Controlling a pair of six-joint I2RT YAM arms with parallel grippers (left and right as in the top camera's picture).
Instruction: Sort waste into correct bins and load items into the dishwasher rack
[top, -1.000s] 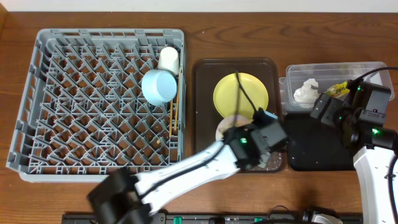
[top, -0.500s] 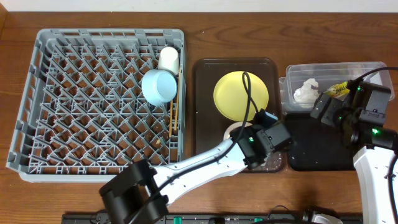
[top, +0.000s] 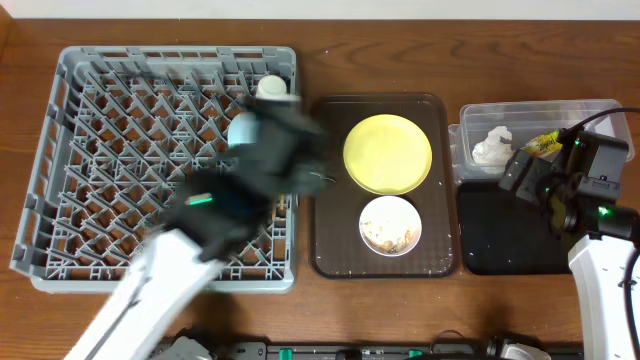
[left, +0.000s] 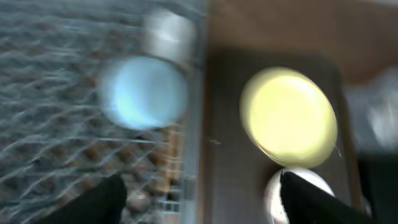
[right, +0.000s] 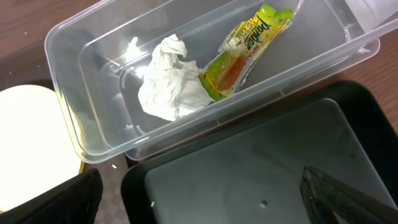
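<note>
My left gripper (top: 285, 140) is a blur above the right side of the grey dishwasher rack (top: 100, 170). In the left wrist view it (left: 202, 193) is open and holds nothing. Below it are the light blue bowl (left: 144, 92) and white cup (left: 168, 31) in the rack. The yellow plate (top: 387, 153) and the white bowl (top: 389, 225) with rice-like scraps rest on the brown tray (top: 330, 200). My right gripper (right: 202, 199) is open over the black tray (right: 261, 168). The napkin (right: 168, 87) and snack wrapper (right: 245, 50) lie in the clear tub (right: 81, 56).
The brown tray lies between the rack and the two bins. The clear tub (top: 590, 112) is behind the black tray (top: 510, 235) at the right. My left arm runs from the front edge up across the rack's right half.
My left arm has swung left from the white bowl on the brown tray to above the rack, and its jaws have opened. The white bowl now shows fully. The right arm has not moved.
</note>
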